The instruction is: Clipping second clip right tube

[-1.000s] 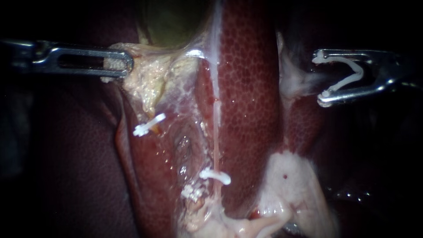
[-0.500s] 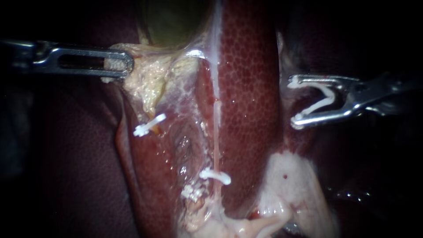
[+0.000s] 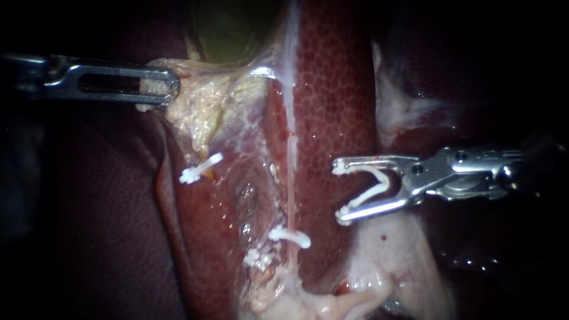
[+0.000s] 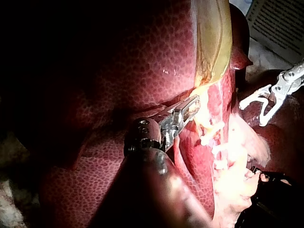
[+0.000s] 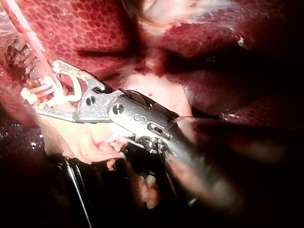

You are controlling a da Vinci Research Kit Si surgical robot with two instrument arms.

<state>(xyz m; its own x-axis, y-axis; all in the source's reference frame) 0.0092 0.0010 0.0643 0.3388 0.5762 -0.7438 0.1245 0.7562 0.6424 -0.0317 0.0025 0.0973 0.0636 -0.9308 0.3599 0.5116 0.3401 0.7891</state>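
This is the approach step. My right instrument (image 3: 339, 192) holds a loaded clip (image 3: 379, 188) with its mouth facing the right tube (image 3: 291, 178), the thin pale strand running down the liver (image 3: 338, 89). The clip is near the tube but apart from it, not yet around it. 1 seated clip (image 3: 289, 236) already crosses that tube lower down.

Next, I judge, the open mouth must slide across until the tube lies between both legs (clear of the seated clip) before closing.

The right jaws stand wide apart, each pressed against 1 leg of the loaded clip. My left instrument (image 3: 166, 86) has its jaws clamped on pale tissue (image 3: 201, 112) just below the gallbladder (image 3: 231, 29), holding it taut.
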